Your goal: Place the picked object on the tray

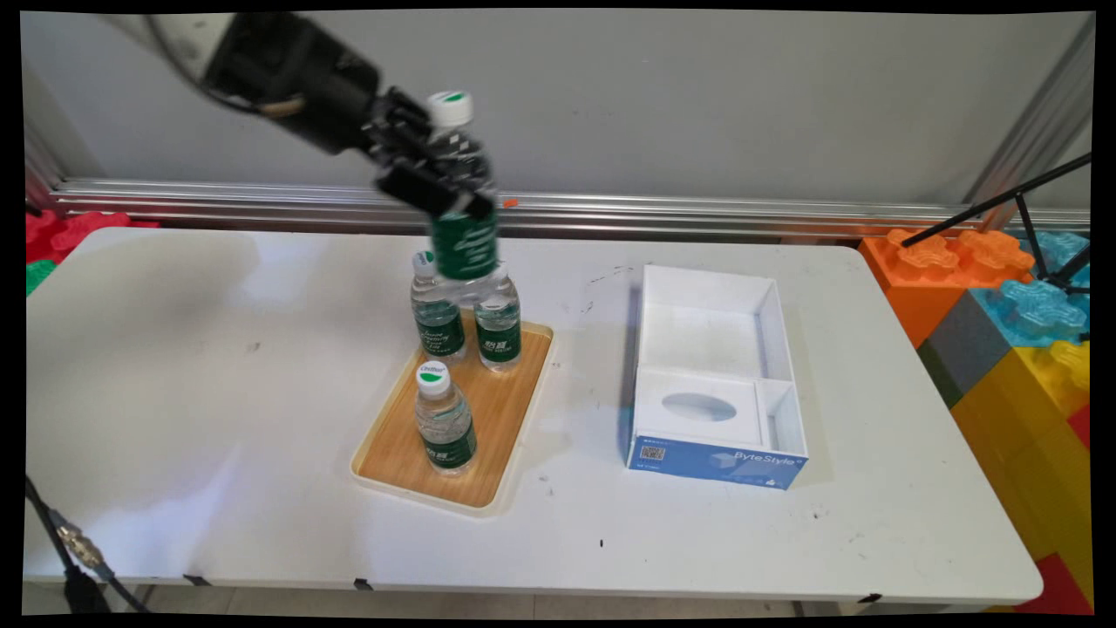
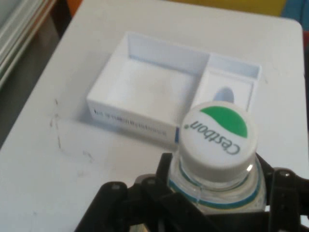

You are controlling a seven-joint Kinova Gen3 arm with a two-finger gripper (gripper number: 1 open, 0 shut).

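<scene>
My gripper point(image 1: 446, 179) is shut on a water bottle point(image 1: 462, 235) with a green label and a white cap, holding it in the air above the far end of the wooden tray point(image 1: 410, 453). Three more bottles stand on the tray: two at the far end point(image 1: 438, 310) point(image 1: 499, 327) and one nearer the front point(image 1: 444, 419). In the hand view the held bottle's cap point(image 2: 216, 137) fills the lower right, with the gripper point(image 2: 212, 193) closed round its neck, and the white box point(image 2: 159, 87) lies beyond it.
An open white box point(image 1: 713, 384) with a blue front and an inner insert sits right of the tray. Large toy blocks point(image 1: 1020, 331) are stacked past the table's right edge. A black tripod leg point(image 1: 994, 205) crosses above them. A metal rail point(image 1: 697, 214) runs along the back.
</scene>
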